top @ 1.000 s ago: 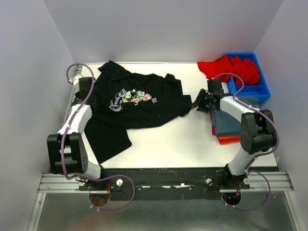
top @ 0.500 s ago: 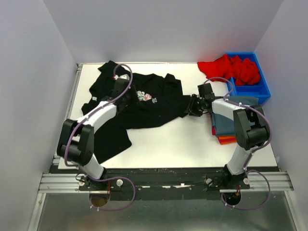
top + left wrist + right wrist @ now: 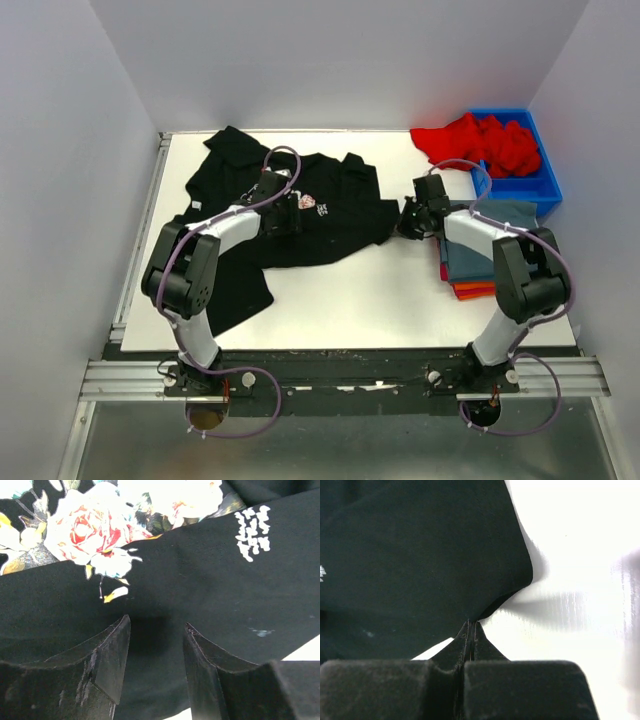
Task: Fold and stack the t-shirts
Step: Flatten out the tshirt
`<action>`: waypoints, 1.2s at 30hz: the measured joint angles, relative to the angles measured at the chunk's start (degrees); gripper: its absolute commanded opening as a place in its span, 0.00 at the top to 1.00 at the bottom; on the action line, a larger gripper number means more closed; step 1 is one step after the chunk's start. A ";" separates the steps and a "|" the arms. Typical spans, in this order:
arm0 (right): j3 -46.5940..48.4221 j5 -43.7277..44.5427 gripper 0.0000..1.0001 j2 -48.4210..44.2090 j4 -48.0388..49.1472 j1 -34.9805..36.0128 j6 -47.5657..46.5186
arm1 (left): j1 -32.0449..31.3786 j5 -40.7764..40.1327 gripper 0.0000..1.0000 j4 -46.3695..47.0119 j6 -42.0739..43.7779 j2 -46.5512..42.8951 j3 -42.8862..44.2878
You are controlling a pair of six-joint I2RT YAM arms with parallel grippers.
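One black soft-cloth t-shirt (image 3: 330,235) lies rumpled on the white bench (image 3: 380,290), long axis left-right, between both arms.

From the left wrist we find the left end effector (image 3: 152,655) spread, with the chest print just ahead.

From the right wrist, the right end effector (image 3: 470,630) is pressed together, pinching the shirt's right edge; bench shows beyond.

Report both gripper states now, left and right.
Left gripper: open, fingers over the black cloth t-shirt with a floral chest print.
Right gripper: closed, pinching that shirt's edge.

The white table (image 3: 380,295) carries a rumpled black tee (image 3: 330,238), a folded stack (image 3: 465,268) and, apparently, a blue bin (image 3: 540,188).
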 measured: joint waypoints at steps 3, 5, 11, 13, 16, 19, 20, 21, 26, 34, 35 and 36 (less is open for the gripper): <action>-0.59 1.31 0.99 -4.09 -0.07 0.11 -0.09 | -0.04 -2.12 0.47 -1.22 1.88 2.84 1.73; -0.87 2.08 0.99 -6.99 0.00 0.11 -0.35 | -0.13 -3.74 0.55 -1.75 2.71 4.81 3.30; -2.05 4.35 0.99 -12.17 0.02 0.15 -0.96 | -0.37 -8.00 1.00 -4.74 3.89 7.26 6.84; -2.21 4.94 0.96 -12.33 0.02 0.15 -1.03 | -0.37 -8.46 1.00 -5.01 3.96 7.30 6.91; -2.49 5.62 0.67 -12.33 -0.02 0.15 -1.07 | -0.42 -9.18 1.00 -5.27 4.07 7.30 6.91; -2.69 6.64 0.62 -12.37 0.00 0.02 -1.27 | -0.42 -11.50 1.00 -5.70 3.93 7.26 6.91; -2.78 6.73 0.62 -12.39 0.04 -0.02 -1.49 | -0.39 -12.17 1.00 -5.84 3.85 7.23 6.88; -2.91 6.69 0.62 -12.39 0.09 -0.02 -1.49 | -0.37 -12.74 1.00 -5.92 3.76 7.15 6.82; -3.54 4.85 0.72 -10.99 0.68 -0.13 -1.55 | -0.04 -16.06 1.00 -6.49 2.45 6.36 5.84; -3.54 0.85 0.64 -3.43 1.11 -0.13 -1.95 | 1.40 -16.24 0.84 -4.85 1.33 -1.38 -0.83; -3.54 0.59 0.64 -3.08 1.11 -0.13 -1.99 | 1.40 -15.78 0.79 -3.89 1.33 -1.99 -1.25; -3.52 0.35 0.63 -2.80 1.14 -0.13 -1.99 | 1.38 -15.28 0.76 -3.10 1.42 -3.50 -2.21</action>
